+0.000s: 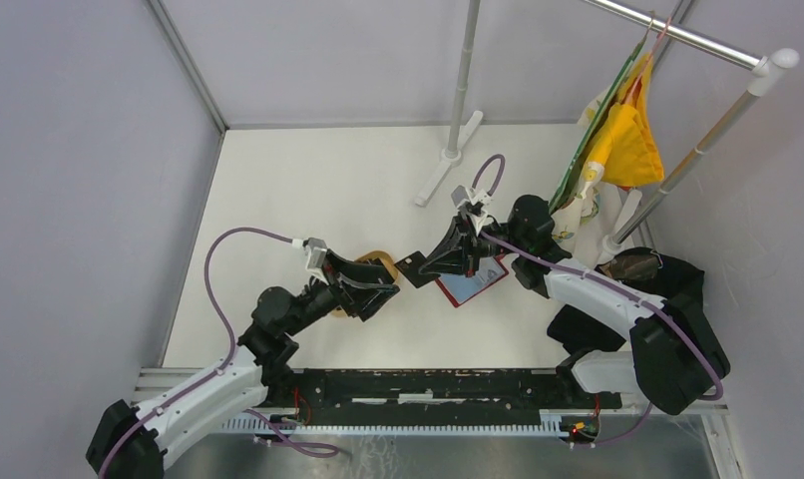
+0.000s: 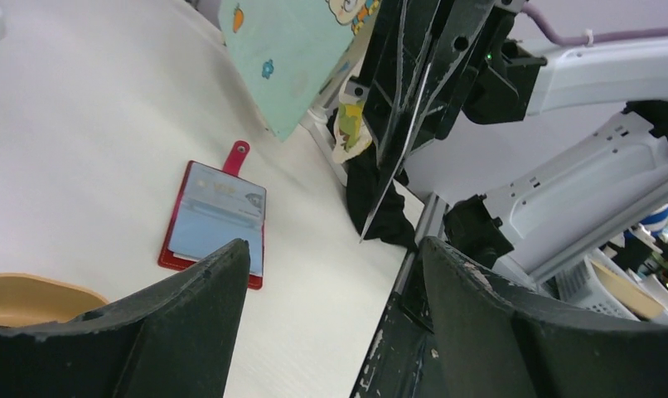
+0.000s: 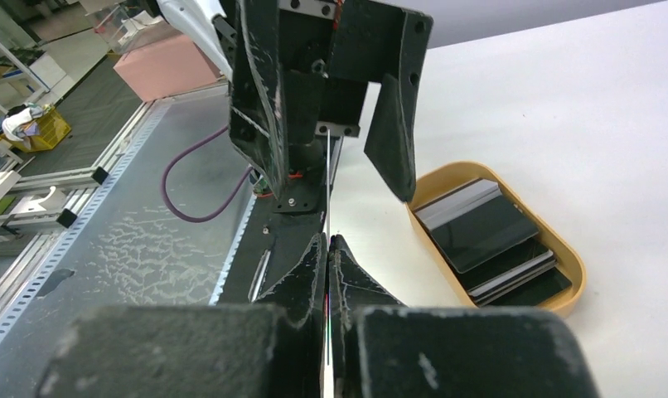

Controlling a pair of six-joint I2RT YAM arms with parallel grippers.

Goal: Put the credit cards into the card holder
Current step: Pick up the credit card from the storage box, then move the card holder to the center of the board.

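Observation:
My right gripper (image 3: 327, 239) is shut on a thin black credit card (image 3: 327, 178), seen edge-on in the right wrist view and held above the table (image 1: 414, 265). The card's free end points into the gap of my left gripper (image 2: 335, 245), whose fingers (image 2: 190, 315) stand wide apart and touch nothing. From above, that left gripper (image 1: 386, 287) hovers by an oval tan tray (image 3: 567, 274) holding more black cards (image 3: 480, 228). The red card holder (image 2: 215, 217) lies open on the table, its grey-blue pockets up, partly under my right gripper (image 1: 440, 261).
A stand with metal rods (image 1: 460, 110) rises at the back. Coloured cloths hang from a rail (image 1: 627, 140) at the right, with black fabric (image 1: 667, 274) below them. A black rail (image 1: 428, 384) runs along the near edge.

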